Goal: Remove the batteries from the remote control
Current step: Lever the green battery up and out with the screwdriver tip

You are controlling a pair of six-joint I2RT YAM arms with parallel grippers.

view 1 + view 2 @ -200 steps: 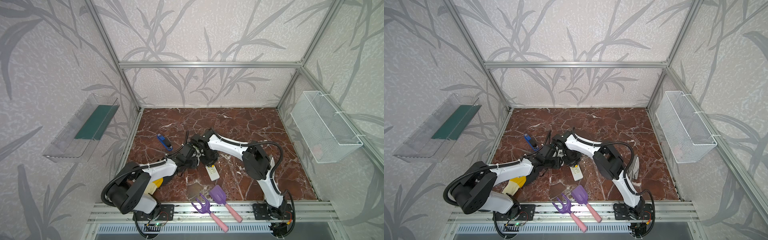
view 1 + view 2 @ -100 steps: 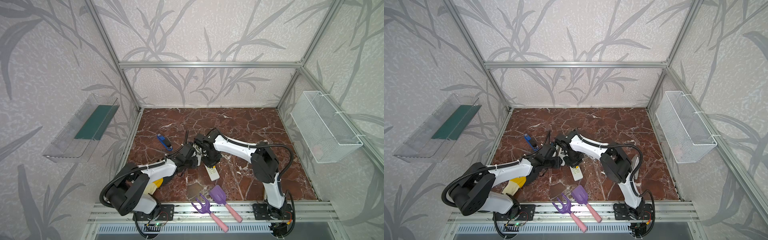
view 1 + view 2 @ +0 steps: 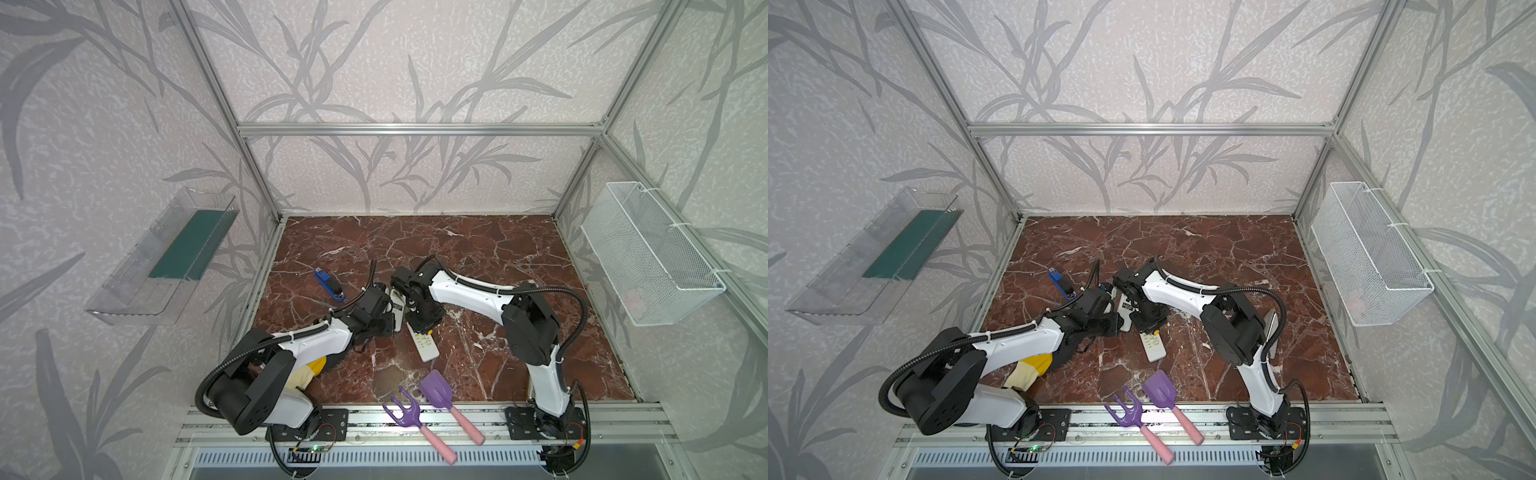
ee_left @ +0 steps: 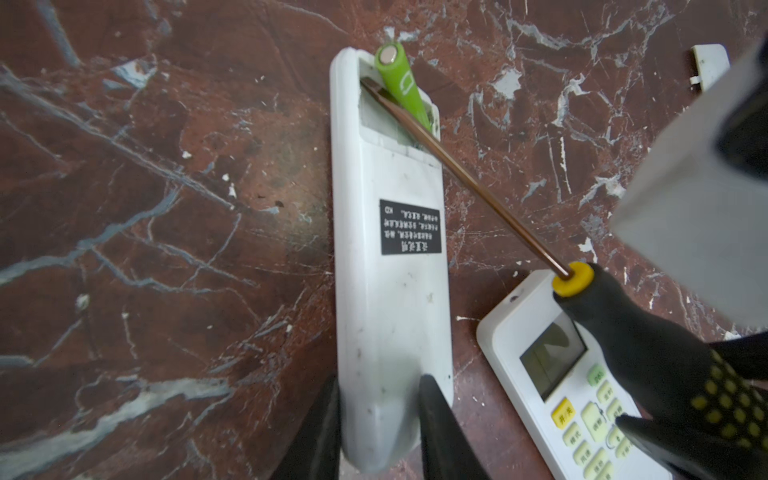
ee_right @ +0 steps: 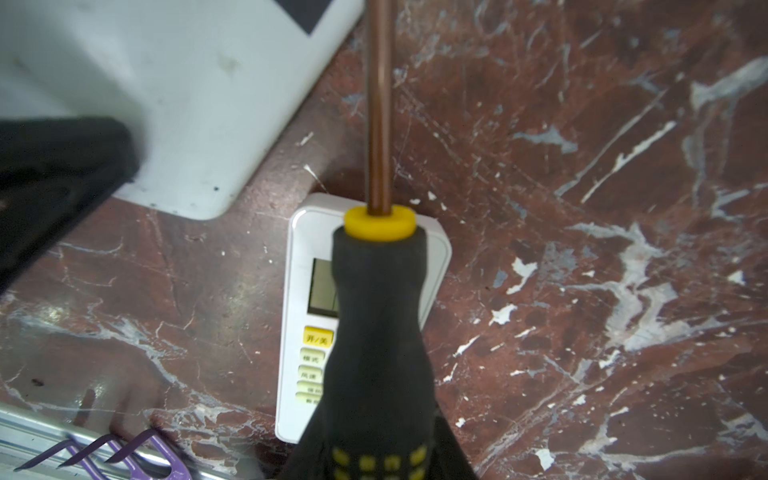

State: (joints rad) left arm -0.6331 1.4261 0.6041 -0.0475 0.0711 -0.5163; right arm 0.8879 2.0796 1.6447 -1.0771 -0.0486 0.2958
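The remote control (image 4: 390, 299) is clamped at its near end by the left gripper (image 4: 378, 415); beside it, the screwdriver (image 4: 623, 332) is held fast in the right gripper (image 5: 374, 461). In its far compartment a battery (image 4: 401, 81) is pried half out; a further lift, then plucking, seems called for.

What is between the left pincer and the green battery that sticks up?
In the left wrist view, the remote's white back with its black label lies between the left pincer and the battery; the screwdriver shaft crosses it.
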